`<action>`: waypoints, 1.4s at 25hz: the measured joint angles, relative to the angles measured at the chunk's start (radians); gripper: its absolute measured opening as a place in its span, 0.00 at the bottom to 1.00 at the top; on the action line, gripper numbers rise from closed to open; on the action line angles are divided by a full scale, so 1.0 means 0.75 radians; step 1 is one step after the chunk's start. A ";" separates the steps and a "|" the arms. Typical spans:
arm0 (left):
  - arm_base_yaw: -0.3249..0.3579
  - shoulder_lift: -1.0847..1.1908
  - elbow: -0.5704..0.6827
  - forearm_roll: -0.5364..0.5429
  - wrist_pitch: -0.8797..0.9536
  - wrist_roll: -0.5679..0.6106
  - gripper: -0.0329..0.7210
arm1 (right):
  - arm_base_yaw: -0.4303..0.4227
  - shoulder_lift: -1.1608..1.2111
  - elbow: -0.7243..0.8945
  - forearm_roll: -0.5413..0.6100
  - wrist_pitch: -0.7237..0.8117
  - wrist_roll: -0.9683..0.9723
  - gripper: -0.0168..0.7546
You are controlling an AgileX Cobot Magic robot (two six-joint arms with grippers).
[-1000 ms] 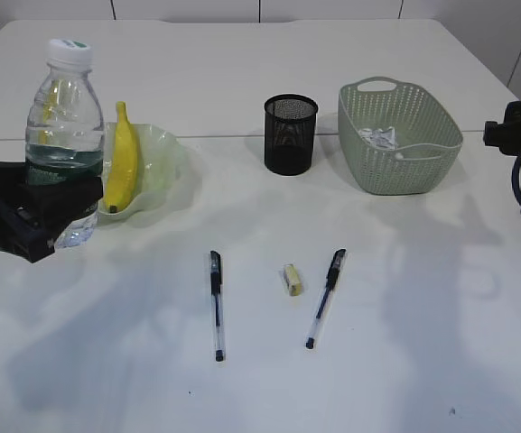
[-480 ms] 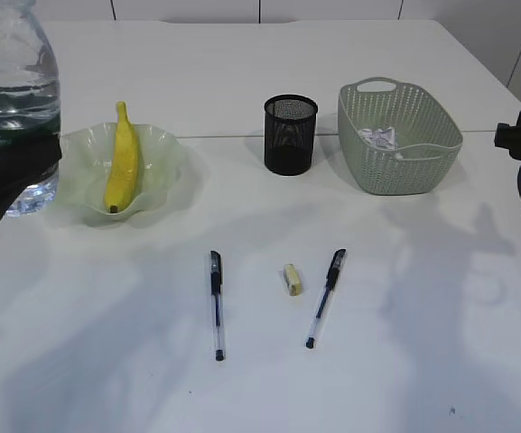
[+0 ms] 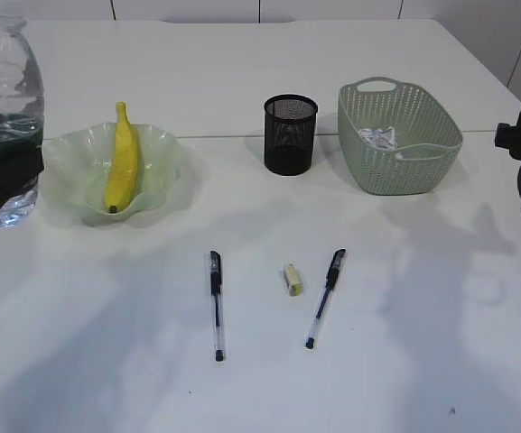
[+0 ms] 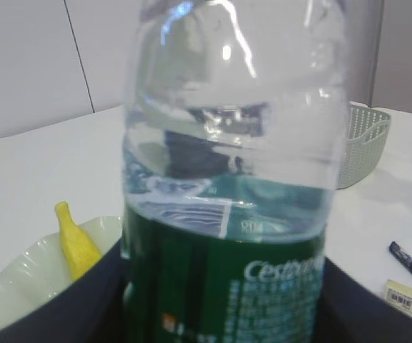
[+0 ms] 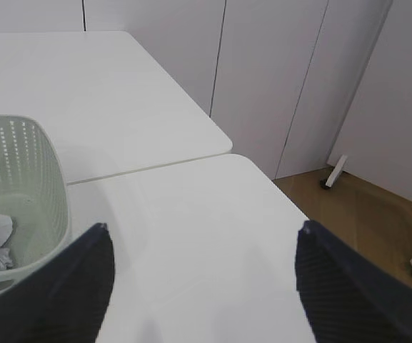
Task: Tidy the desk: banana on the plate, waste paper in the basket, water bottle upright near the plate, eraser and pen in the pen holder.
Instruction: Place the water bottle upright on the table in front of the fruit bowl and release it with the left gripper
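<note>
Your left gripper (image 4: pixel 220 314) clamps the water bottle (image 3: pixel 3 117) seemingly upright; right gripper (image 5: pixel 202 264) gapes; banana (image 3: pixel 121 160) on the plate (image 3: pixel 165 171) points away.

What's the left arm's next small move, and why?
Probably lower the water bottle upright onto bare desk left of the plate, then release: the left gripper holds it upright, apparently off the desk, and the banana fills the plate.

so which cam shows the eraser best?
Exterior view: the eraser lies in full view between two pens on the desk. Left wrist view catches it small at the lower right edge, beside a pen tip. Right wrist view misses it.
</note>
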 joint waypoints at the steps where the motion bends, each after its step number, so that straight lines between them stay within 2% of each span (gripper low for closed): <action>1: 0.000 0.000 0.000 -0.010 0.000 0.000 0.54 | 0.000 0.000 0.000 0.000 0.000 0.000 0.79; 7: 0.000 0.000 0.000 -0.071 0.019 0.000 0.54 | 0.000 0.000 0.000 0.001 0.000 0.000 0.79; 18: 0.000 0.075 0.000 -0.084 0.102 -0.036 0.54 | 0.000 0.000 0.000 0.001 -0.001 0.000 0.79; 35: 0.000 0.431 0.000 -0.095 -0.157 -0.044 0.54 | 0.000 0.000 0.000 0.003 -0.001 0.000 0.79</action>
